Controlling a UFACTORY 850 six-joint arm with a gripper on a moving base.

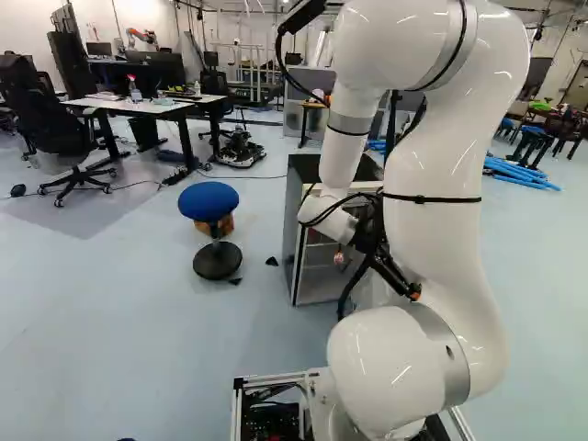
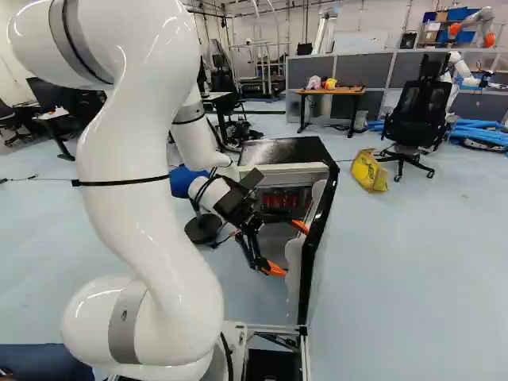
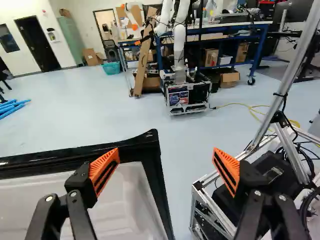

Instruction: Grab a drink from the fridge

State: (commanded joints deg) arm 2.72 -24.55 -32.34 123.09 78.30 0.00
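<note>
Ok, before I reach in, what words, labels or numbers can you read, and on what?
No text is readable. Too small or blurred:
Red-and-blue panels on another robot's boxy base.
Pale label on the flat black box.
Dark marks on the crumpled yellow bag.
Red items inside the black-topped fridge.

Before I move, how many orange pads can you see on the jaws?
2, both in plain view: in the wrist view, one pad shows over the open fridge door, the other pad beside the door, nearer the silver post.
</note>
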